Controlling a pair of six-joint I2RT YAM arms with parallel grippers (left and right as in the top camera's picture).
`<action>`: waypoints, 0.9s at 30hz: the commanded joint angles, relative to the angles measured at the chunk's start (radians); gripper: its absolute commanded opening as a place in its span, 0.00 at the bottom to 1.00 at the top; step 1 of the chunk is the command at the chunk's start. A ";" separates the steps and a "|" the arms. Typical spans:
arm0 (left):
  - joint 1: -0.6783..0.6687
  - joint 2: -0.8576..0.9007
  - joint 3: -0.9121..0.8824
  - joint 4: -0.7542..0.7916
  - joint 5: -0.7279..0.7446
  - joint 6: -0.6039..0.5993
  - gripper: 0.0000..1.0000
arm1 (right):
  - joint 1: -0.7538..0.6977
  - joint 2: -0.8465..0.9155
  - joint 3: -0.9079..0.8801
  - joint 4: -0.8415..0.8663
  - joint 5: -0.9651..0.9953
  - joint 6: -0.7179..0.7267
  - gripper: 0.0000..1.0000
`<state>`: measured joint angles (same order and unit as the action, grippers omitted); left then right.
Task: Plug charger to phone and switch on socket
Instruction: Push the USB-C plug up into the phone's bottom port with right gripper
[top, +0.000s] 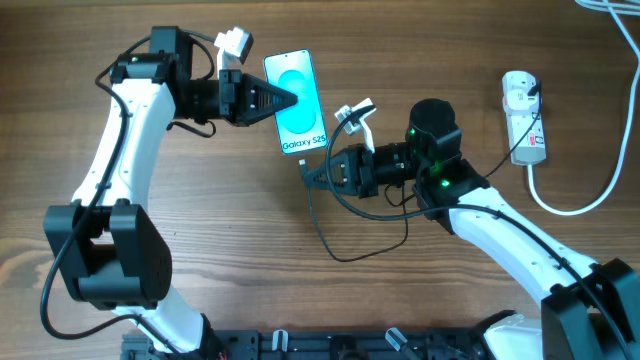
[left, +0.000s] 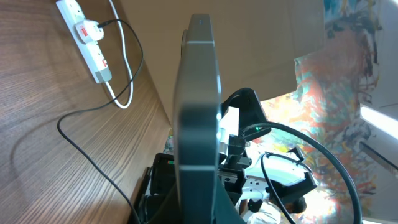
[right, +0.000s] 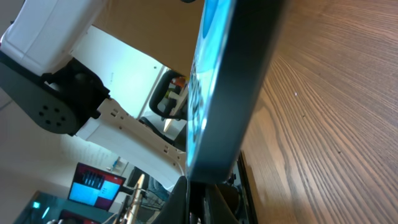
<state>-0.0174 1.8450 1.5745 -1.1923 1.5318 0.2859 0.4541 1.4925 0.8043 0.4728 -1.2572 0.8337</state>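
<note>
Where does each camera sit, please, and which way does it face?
Overhead: above the table, facing down on both arms; the left gripper holds the phone, the right gripper the charger at its lower end.
Left wrist: on the left arm, looking past the edge-on phone to the right arm and socket.
Right wrist: on the right arm, facing sideways at the left arm; own fingertips at bottom.
Shared: socket, overhead and left wrist.

Upper centre crowding, lower-centre desk lying open
The phone, left gripper, right gripper and looping charger are blocking the upper centre; socket and white cord are lining the right edge.
</note>
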 joint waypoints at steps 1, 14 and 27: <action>0.016 -0.028 0.002 0.003 0.045 -0.006 0.04 | -0.013 0.009 -0.006 0.006 -0.031 0.004 0.04; 0.017 -0.028 0.002 0.003 0.045 -0.006 0.04 | -0.041 0.008 -0.006 0.043 -0.026 0.008 0.04; 0.008 -0.027 0.002 0.003 0.045 -0.010 0.04 | -0.042 0.009 -0.006 0.069 -0.023 0.031 0.04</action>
<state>-0.0048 1.8454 1.5745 -1.1927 1.5318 0.2840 0.4141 1.4925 0.8043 0.5339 -1.2640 0.8528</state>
